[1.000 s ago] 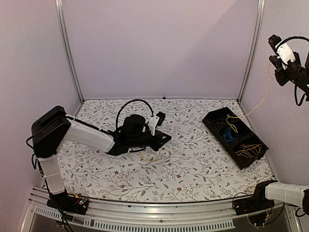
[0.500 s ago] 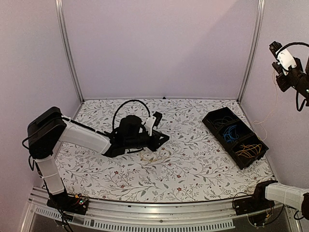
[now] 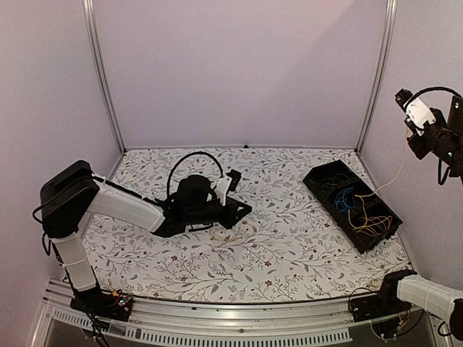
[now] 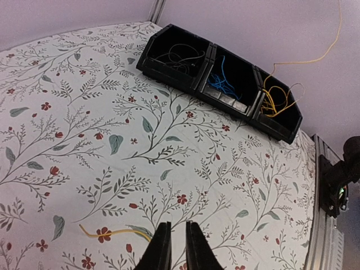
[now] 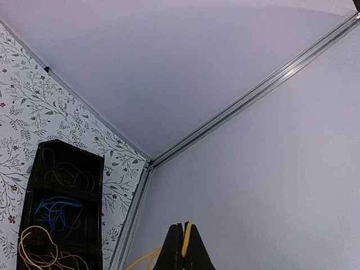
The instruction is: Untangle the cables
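Your right gripper (image 5: 183, 226) is clamped on a yellow cable (image 5: 187, 239); the strand sits pinched between the fingertips, held up high. From the grip the cable drops below and to the left of the fingers into the black tray (image 5: 63, 190), into the end compartment, where the rest of the yellow loops (image 5: 39, 250) lie. The blue cables (image 5: 56, 212) are in the middle compartment and thin dark wires (image 5: 64, 171) in the third one, all well below that gripper.

Your left gripper (image 4: 179, 226) is low over the floral table (image 4: 84, 112), jaws almost together with a thin gap and nothing between them. A short loose yellow strand (image 4: 112, 232) lies flat on the table just left of the fingertips, not touching them. The tray is well ahead of this gripper and off to its right. From here you see the held yellow cable climbing out of the tray's right-hand compartment toward the upper right
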Action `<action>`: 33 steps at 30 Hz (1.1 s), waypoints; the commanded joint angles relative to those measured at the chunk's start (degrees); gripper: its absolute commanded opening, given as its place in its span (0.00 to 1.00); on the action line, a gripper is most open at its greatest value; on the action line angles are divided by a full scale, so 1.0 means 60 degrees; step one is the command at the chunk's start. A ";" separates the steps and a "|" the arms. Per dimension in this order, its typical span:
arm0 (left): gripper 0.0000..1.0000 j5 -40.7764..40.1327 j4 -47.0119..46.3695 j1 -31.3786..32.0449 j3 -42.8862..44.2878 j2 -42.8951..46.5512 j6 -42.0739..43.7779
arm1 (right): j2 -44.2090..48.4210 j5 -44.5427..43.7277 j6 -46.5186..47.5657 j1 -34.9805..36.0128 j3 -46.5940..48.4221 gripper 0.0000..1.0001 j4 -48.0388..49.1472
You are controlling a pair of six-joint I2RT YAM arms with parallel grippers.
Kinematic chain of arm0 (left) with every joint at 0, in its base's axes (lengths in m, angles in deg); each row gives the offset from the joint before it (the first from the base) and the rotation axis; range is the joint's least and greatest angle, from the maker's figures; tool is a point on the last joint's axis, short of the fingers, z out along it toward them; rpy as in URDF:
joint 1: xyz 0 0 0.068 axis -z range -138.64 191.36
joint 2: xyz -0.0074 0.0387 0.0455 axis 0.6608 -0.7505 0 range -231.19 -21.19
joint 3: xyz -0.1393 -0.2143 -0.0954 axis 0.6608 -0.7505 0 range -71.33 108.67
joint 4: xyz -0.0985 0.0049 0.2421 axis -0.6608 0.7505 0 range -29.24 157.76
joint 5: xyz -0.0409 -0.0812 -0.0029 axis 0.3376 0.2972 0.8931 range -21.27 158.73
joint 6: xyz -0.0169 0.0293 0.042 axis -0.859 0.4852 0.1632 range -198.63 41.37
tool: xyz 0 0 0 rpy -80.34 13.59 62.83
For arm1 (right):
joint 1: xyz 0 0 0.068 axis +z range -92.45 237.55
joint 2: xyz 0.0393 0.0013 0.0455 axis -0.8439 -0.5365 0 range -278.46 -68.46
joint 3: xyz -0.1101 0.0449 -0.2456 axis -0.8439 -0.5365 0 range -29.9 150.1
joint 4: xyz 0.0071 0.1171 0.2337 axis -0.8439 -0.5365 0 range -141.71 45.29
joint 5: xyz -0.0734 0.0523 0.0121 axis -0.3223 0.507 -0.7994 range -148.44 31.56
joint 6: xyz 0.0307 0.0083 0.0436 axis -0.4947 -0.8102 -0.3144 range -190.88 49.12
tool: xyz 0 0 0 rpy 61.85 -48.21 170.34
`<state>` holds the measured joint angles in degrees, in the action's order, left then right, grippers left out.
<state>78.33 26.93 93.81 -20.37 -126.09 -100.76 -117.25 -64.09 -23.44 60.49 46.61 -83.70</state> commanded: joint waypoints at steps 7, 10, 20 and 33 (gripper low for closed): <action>0.11 -0.0029 -0.0398 0.0065 -0.0348 0.0389 -0.0215 | 0.0761 -0.0597 0.0372 -0.0064 -0.1550 0.00 0.0153; 0.11 -0.0021 -0.0405 0.0071 -0.0334 0.0361 -0.0234 | 0.0679 -0.0779 0.0502 -0.0066 -0.1633 0.00 -0.0089; 0.12 -0.0153 -0.0832 0.0064 -0.0936 0.0609 -0.0167 | -0.0163 -0.0996 0.1432 -0.1030 -0.2805 0.00 -0.0564; 0.13 -0.0175 -0.2128 0.0067 -0.1758 0.0155 -0.0323 | -0.0807 0.0832 0.2703 -0.3566 -0.2800 0.00 -0.1105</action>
<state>77.48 19.83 93.81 -29.48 -123.86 -102.27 -121.82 -64.33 -9.12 39.29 30.50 -88.05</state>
